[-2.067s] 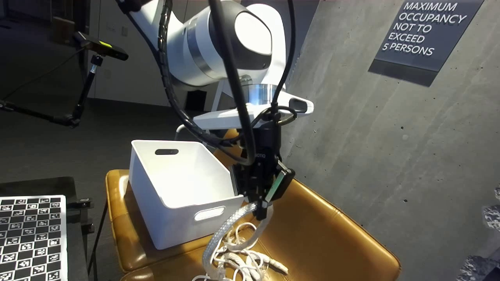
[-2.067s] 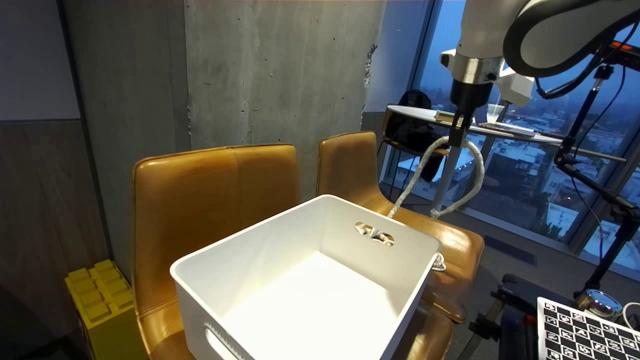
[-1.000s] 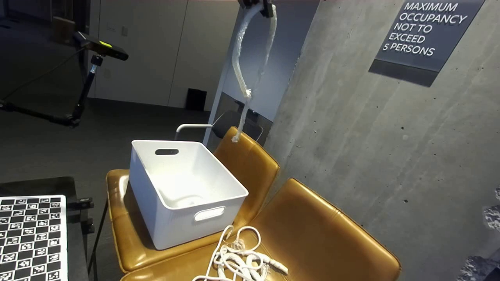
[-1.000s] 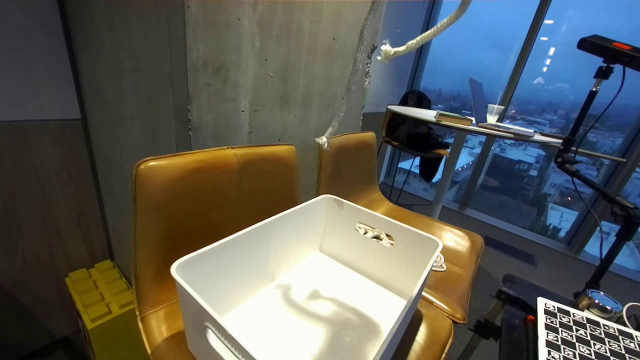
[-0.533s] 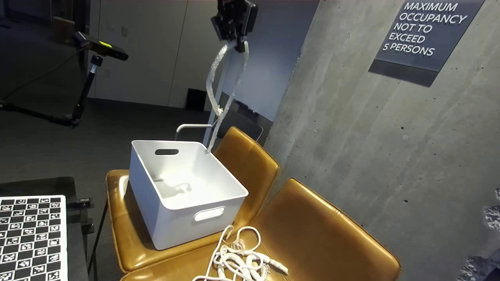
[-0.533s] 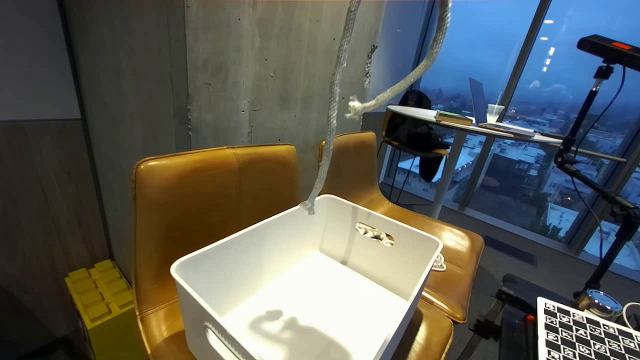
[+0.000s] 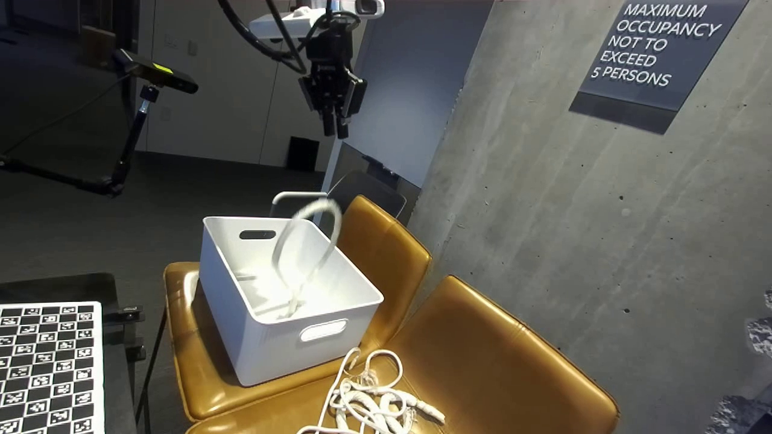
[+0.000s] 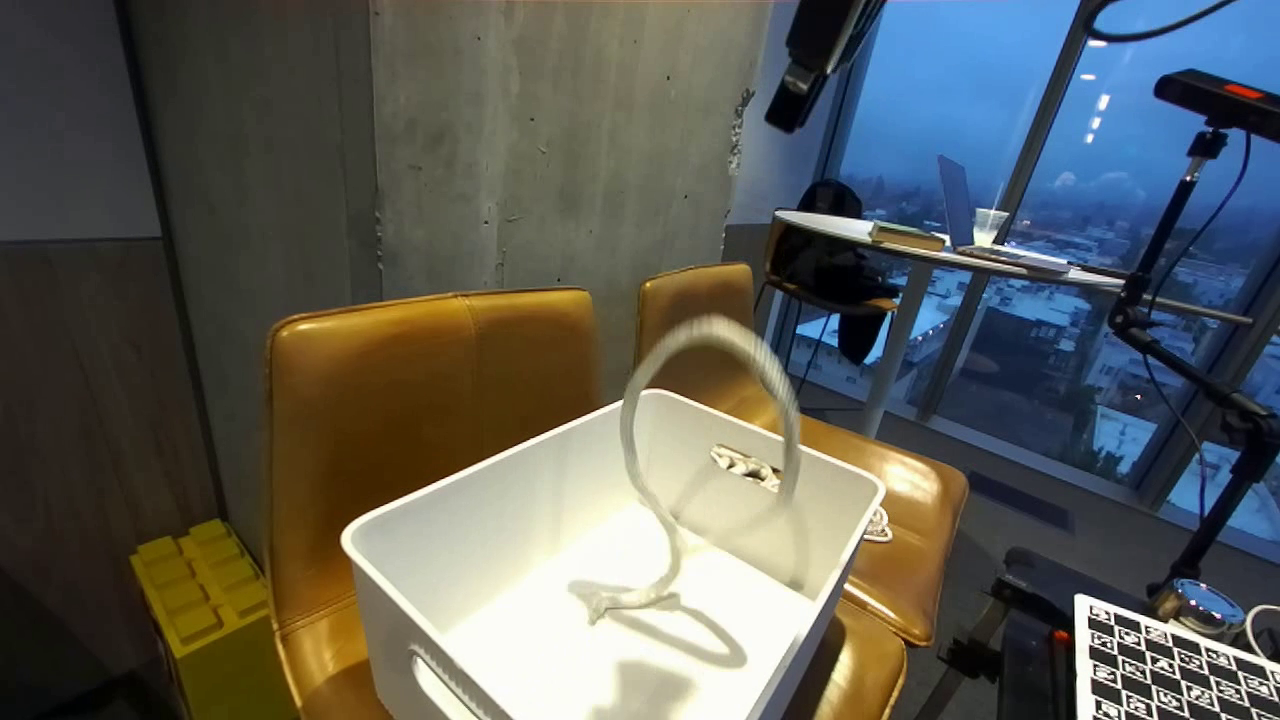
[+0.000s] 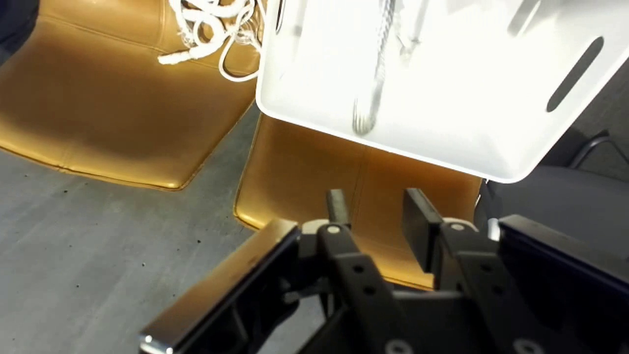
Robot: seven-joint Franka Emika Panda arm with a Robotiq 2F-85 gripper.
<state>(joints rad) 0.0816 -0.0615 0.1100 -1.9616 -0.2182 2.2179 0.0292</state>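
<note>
The end effector [image 9: 377, 209], jaws parted, has just let go of the rope [image 8: 630, 415], which arches up from inside the bin [image 8: 515, 515] in an exterior view, loop toward the far right, so its transfer looks nearly done.

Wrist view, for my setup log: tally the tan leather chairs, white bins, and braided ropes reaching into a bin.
Tan leather chairs: 2
White bin: 1
Braided rope reaching into the bin: 1
Total: 4

Bin [image 8: 520, 520] open from above; rope loop [image 8: 712, 330] arches in way.
</note>
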